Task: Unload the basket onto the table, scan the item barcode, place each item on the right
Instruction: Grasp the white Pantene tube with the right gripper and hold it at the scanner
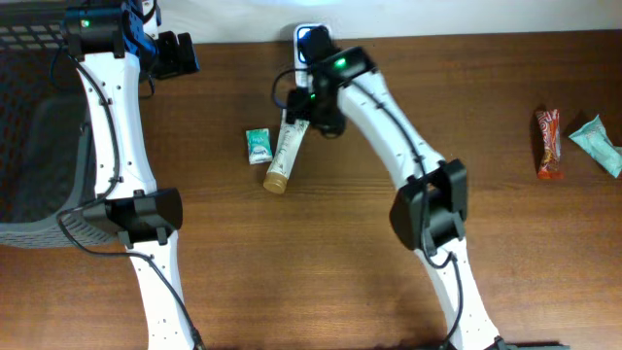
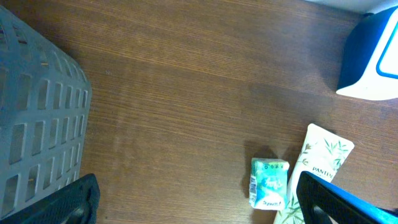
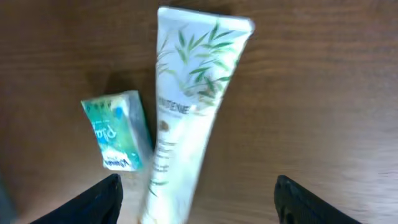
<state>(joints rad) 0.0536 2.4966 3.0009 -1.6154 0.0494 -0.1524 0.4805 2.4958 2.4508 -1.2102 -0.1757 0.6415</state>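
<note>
A white Pantene tube (image 1: 283, 151) with a tan cap lies on the wooden table, and a small green packet (image 1: 258, 145) sits just left of it. The blue-and-white scanner (image 1: 309, 43) stands at the table's back edge. My right gripper (image 1: 308, 113) hovers over the tube's flat end. In the right wrist view its fingers (image 3: 302, 203) stand wide apart, with the blurred tube (image 3: 189, 99) below, between them and touched by neither. My left gripper (image 1: 178, 53) is open at the back left, holding nothing. Its wrist view shows the packet (image 2: 268, 182), the tube (image 2: 318, 157) and the scanner (image 2: 375, 59).
A grey slatted basket (image 1: 34, 146) fills the left side of the table, close to my left arm (image 2: 37, 118). Far right lie an orange snack bar (image 1: 549, 143) and a teal wrapper (image 1: 596, 142).
</note>
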